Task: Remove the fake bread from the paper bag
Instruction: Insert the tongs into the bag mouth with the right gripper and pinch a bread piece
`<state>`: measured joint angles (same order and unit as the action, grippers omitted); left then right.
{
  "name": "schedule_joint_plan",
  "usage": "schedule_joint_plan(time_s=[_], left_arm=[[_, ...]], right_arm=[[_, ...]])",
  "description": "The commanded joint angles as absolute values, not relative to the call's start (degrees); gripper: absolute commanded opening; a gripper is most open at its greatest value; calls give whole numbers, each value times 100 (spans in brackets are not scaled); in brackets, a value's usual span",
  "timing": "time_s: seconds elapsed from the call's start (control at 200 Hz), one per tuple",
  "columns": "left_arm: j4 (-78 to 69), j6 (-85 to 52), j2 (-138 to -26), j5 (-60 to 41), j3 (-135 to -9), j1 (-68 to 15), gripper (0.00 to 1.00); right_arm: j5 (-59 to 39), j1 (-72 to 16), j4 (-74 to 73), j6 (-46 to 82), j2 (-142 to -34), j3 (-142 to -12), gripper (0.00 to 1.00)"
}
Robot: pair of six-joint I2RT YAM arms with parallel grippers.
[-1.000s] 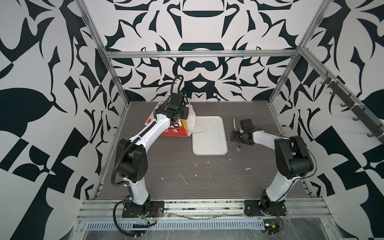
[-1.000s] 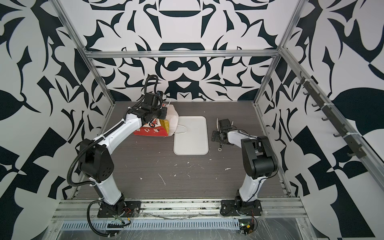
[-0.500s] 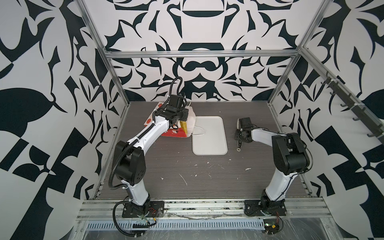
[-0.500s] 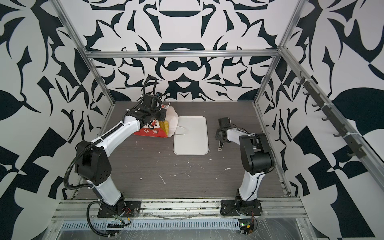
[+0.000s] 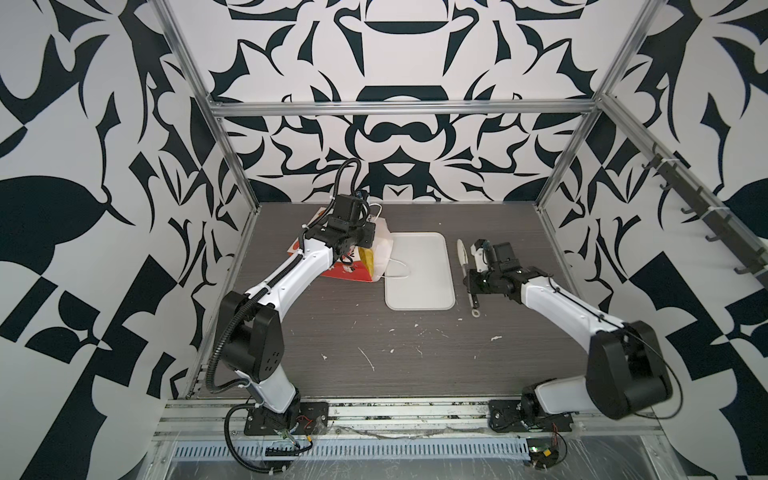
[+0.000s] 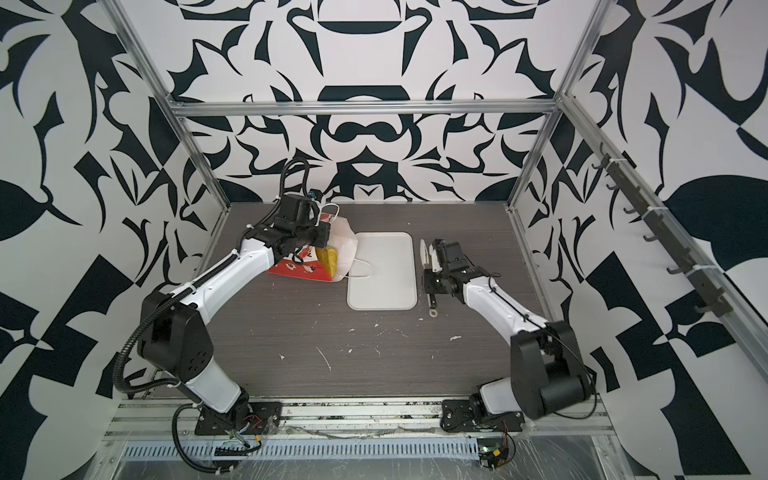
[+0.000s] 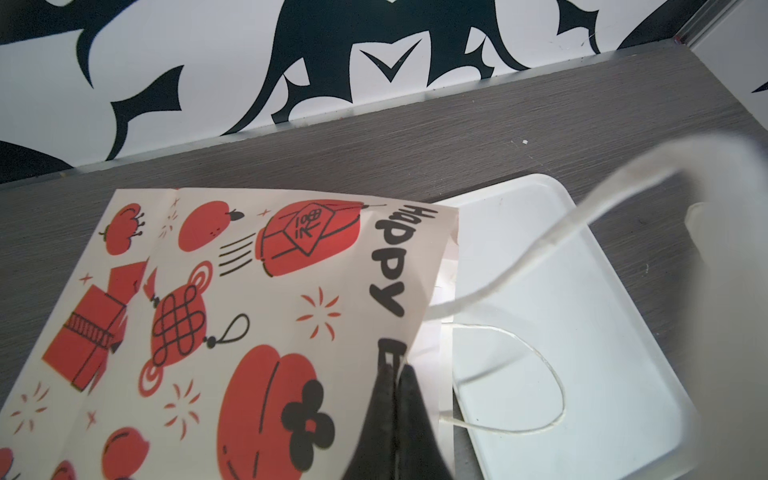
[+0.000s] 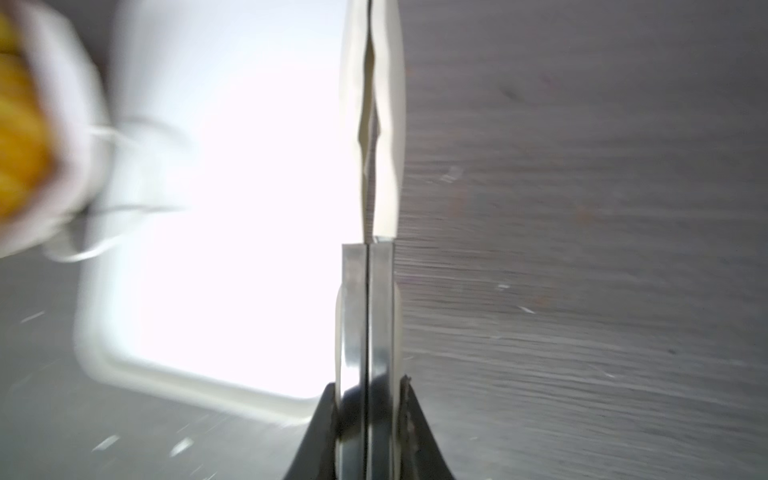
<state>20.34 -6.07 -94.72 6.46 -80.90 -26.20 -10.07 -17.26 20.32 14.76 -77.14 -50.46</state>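
Note:
The paper bag (image 5: 345,272) (image 6: 299,269) lies on its side at the back left, mouth facing the white tray. My left gripper (image 7: 395,374) is shut on the upper edge of the bag (image 7: 249,311), holding the mouth up. Yellow fake bread (image 5: 368,259) (image 6: 326,257) shows inside the mouth, and blurred in the right wrist view (image 8: 16,145). My right gripper (image 8: 368,384) (image 5: 472,275) is shut on metal tongs (image 8: 374,270) with white tips (image 5: 462,257), squeezed together, right of the tray.
A flat white tray (image 5: 419,291) (image 6: 386,295) (image 7: 582,332) lies in the middle at the back, with one of the bag's cord handles (image 7: 540,361) lying on it. White scraps (image 5: 368,361) dot the table's front half. Patterned walls and a metal frame close in the sides.
The right gripper's jaws have closed on the tongs, and the tongs' white tips have come together. The left gripper has kept its hold on the bag's edge.

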Motion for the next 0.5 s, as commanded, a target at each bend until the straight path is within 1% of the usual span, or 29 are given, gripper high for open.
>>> schedule_joint_plan(time_s=[0.0,0.125,0.19,0.245,0.345,0.495], left_arm=[[1887,-616,-9174,487,-8016,-2650,0],[1896,-533,-9108,324,-8001,-2687,0],[1864,-468,-9072,308,-7945,-2722,0],[1829,-416,-9030,258,-7873,-2747,0],[1777,-328,-8945,157,-7722,-2768,0],[1665,-196,-8740,18,-7395,-2786,0]], right_arm=[[-1906,-2251,2683,997,-7232,-5404,0],[-2056,-3144,2979,827,-7171,-5810,0],[-2293,-3435,2882,800,-7294,-5912,0],[-2289,-3639,2733,804,-7437,-5938,0],[-2227,-3835,2665,739,-7821,-6078,0],[-2245,-3888,2359,890,-8231,-6228,9]])
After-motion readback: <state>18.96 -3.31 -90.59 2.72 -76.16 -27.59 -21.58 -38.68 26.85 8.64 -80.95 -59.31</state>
